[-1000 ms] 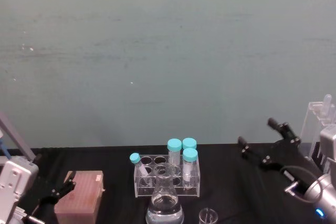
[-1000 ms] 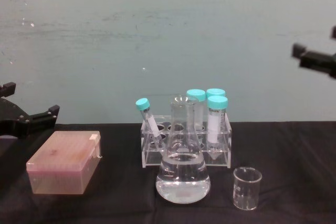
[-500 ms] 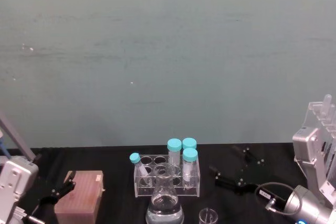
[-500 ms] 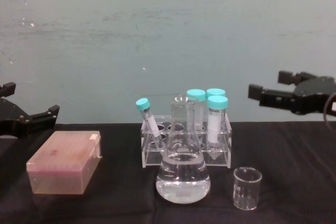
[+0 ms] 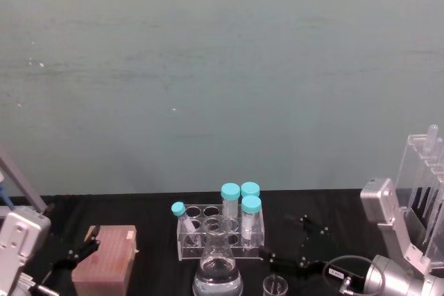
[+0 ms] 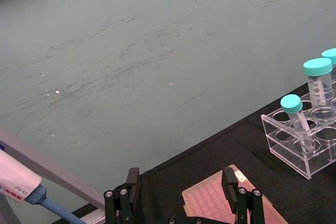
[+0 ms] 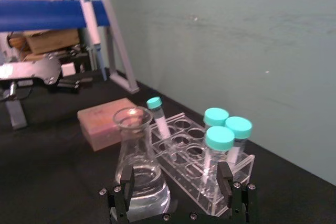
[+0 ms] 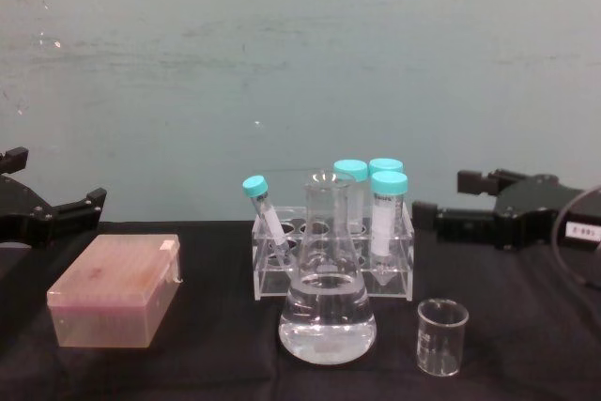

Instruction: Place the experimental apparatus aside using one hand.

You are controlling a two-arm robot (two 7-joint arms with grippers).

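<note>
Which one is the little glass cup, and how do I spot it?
On the black-clothed table, find the big clear cone-shaped glass flask holding liquid near the front middle. Right beside it, on the robot's right, stands the small clear glass beaker. It is short, straight-sided and looks empty, unlike the tall flask and the teal-capped plastic tubes behind.

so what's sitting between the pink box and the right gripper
In the chest view the low rack of teal-capped tubes stands between the pink box and the right gripper, with the conical flask just in front of it.
</note>
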